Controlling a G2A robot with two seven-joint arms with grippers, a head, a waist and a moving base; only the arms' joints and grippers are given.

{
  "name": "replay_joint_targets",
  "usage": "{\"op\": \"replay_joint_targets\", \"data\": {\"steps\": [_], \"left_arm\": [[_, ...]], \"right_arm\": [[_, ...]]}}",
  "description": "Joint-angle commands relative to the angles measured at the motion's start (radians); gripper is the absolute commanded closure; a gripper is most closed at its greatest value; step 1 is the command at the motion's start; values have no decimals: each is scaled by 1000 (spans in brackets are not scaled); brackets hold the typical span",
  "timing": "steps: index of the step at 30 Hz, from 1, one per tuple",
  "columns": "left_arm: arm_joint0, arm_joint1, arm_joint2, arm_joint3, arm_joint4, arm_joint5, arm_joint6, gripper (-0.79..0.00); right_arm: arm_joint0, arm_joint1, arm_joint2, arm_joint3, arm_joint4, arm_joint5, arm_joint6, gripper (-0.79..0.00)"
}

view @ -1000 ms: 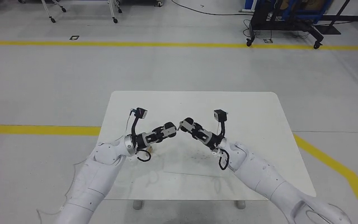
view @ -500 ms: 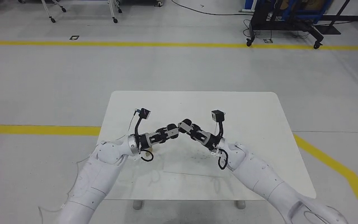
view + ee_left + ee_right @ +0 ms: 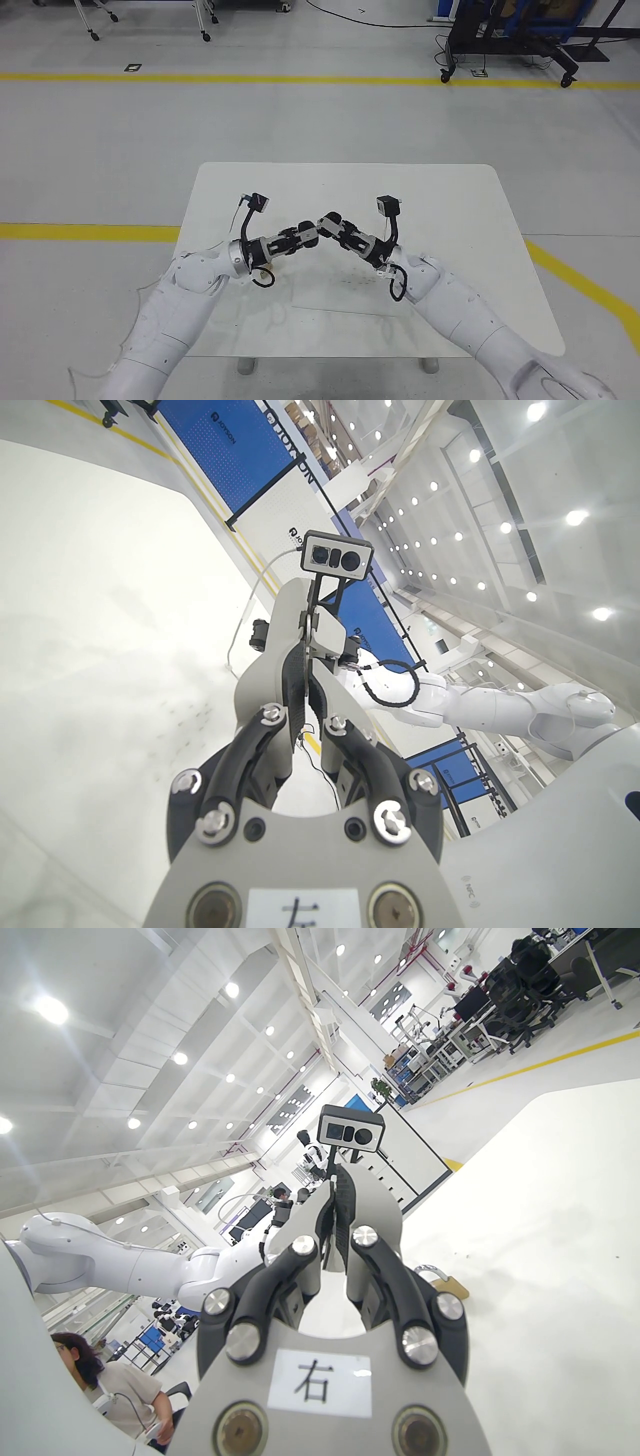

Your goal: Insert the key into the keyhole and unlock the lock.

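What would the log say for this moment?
left tool: shut on key | right tool: shut, tip-to-tip with left | lock: lying on table, unheld

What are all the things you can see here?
White table with rounded corners: one, white, under both arms.
Brass-coloured padlock with a silver shackle: one, brass and silver, lying on the table by the left arm's wrist.
Thin flat silver metal key: one, silver, seen edge-on, pinched between the pads of the left gripper.
Left gripper: one, grey and black, shut on the key, above the table's middle, tip to tip with the right gripper.
Right gripper: one, grey and black, fingers pressed together; whether it grips anything cannot be told.
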Motion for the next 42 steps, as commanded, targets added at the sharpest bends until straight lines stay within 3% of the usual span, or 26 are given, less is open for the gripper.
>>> {"op": "replay_joint_targets", "data": {"steps": [1,19,20,21,22,31,42], "left_arm": [[1,1,-2,0,-7,-1,4,0],[2,7,-2,-2,-11,-7,21,0],[3,7,-1,-2,-10,-8,22,0],[3,7,-1,-2,-7,-11,24,0],[4,8,-1,-3,-3,-13,26,0],[8,13,2,-14,59,-13,36,0],[3,14,25,-24,119,-4,50,0]], "right_arm": [[-4,-1,9,2,3,0,11,0],[-46,-1,69,-2,87,0,221,0],[-47,-1,71,-1,92,0,235,-111],[-47,-1,73,0,98,0,246,-299],[-48,-2,76,0,104,0,257,-342],[-65,2,120,8,136,0,337,-311],[-81,-3,145,10,167,0,407,-200]]}}
